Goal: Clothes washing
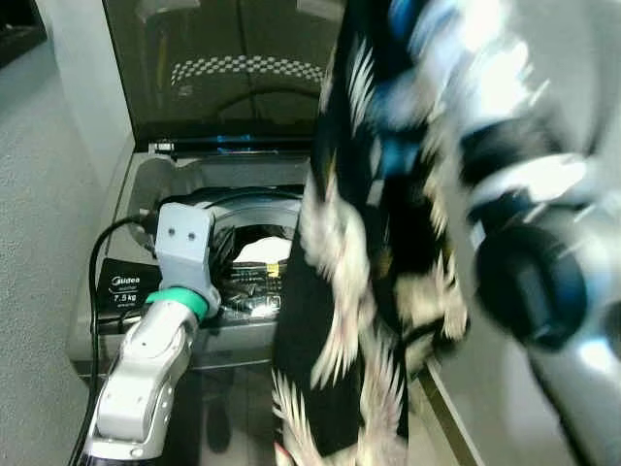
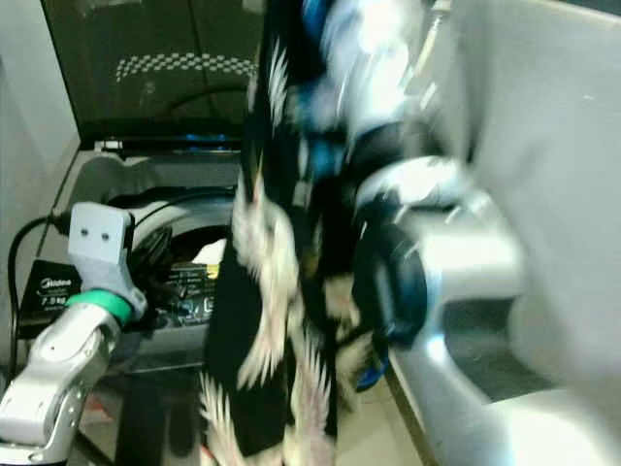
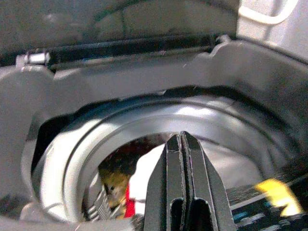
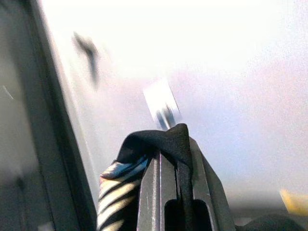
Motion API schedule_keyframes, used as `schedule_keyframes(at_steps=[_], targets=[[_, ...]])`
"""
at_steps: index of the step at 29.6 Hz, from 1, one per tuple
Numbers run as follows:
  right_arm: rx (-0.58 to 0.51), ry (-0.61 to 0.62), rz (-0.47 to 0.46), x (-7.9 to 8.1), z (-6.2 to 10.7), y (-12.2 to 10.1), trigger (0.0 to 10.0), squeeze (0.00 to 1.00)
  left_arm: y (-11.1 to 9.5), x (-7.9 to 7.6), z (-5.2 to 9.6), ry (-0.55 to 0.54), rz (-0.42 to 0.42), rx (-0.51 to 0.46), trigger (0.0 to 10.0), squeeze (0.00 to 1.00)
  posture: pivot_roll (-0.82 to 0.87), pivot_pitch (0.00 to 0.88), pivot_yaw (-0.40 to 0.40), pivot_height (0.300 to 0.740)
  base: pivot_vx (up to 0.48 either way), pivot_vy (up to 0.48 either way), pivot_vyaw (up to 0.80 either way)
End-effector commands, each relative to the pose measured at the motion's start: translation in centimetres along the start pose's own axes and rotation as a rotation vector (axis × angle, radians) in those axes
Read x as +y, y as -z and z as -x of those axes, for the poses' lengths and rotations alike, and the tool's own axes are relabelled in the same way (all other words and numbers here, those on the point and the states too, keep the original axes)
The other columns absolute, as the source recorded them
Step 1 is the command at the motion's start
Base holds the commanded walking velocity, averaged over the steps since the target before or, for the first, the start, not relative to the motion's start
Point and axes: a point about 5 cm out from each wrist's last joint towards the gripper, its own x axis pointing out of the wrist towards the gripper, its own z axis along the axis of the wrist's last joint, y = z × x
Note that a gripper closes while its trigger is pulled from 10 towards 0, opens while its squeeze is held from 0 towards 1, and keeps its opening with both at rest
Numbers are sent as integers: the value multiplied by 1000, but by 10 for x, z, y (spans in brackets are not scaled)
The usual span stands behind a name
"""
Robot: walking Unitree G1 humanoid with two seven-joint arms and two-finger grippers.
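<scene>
Black fabric with a cream feather print, a garment (image 1: pixel 359 291), hangs from my right gripper (image 4: pixel 175 137); the wrist view shows the fingers clenched on a fold of it at the tips. Right arm is raised high and blurred, so the cloth dangles long, its lower end well below the gripper and in front of the washer, to the side of the opening. Top-load washing machine (image 1: pixel 146 180) sits below with its dark lid (image 1: pixel 223 68) propped up. Drum (image 3: pixel 96 139) is open and already has laundry inside, something white, red and yellowish.

My left gripper (image 3: pixel 183 144) hovers over the drum mouth, fingers pressed together, holding nothing.

Step in hand, I judge: drop the garment into the drum. To do it well I'd bring the right gripper across until the cloth hangs over the opening, lower so the tail feeds in first, then release. Risk: the tail drapes over the control panel (image 1: pixel 126 286) or the rim. Left gripper should clear the mouth, or push stragglers in.
</scene>
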Motion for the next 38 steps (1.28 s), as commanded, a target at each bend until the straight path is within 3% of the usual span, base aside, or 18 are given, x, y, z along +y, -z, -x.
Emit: schedule_keyframes(at_steps=[1,2,3,4,5,6,7,10,11,14,21,25,26,27,38], targets=[[204,-12,47,-8,15,51,10000,0,-3,-1,3,-4,-8,-13,10000,0,6,32,-33,740,0,0,0],[364,-76,119,-8,30,88,10000,0,-3,-1,2,-2,-10,-14,10000,0,7,32,-31,740,0,0,0],[364,-76,119,-8,30,88,10000,0,-3,-1,2,-2,-10,-14,10000,0,7,32,-31,740,0,0,0],[533,-148,182,-9,50,125,10000,0,-3,-1,1,0,-13,-17,10000,0,7,32,-31,740,0,0,0],[533,-148,182,-9,50,125,10000,0,-3,-1,1,0,-13,-17,10000,0,7,32,-31,740,0,0,0],[625,-181,230,-12,67,149,10000,0,-3,-2,0,3,-16,-18,10000,0,11,32,-33,740,0,0,0],[625,-181,230,-12,67,149,10000,0,-3,-2,0,3,-16,-18,10000,0,11,32,-33,740,0,0,0],[834,-255,351,-21,114,201,10000,0,-4,-1,-1,5,-23,-21,10000,0,14,27,-35,740,0,0,0],[834,-255,351,-21,114,201,10000,0,-4,-1,-1,5,-23,-21,10000,0,14,27,-35,740,0,0,0],[949,-252,390,-32,143,223,10000,0,-3,-1,0,4,-25,-20,10000,0,18,23,-35,740,0,0,0],[1015,-228,404,-42,160,233,10000,0,-3,-1,0,8,-25,-19,10000,0,17,19,-33,740,0,0,0],[1112,-229,419,-50,176,240,10000,0,-2,-5,1,32,-29,-13,10000,0,13,13,-31,740,0,0,0],[1132,-239,415,-51,179,242,10000,639,-1,-6,1,38,-30,-12,10000,0,13,13,-31,740,0,0,0],[1148,-263,394,-47,181,244,10000,1000,-1,-6,1,43,-32,-10,10000,0,21,12,-33,740,0,0,0],[1139,-299,385,-37,176,246,10000,1000,1,-7,3,64,-45,0,10000,0,26,14,-28,740,0,0,0]])
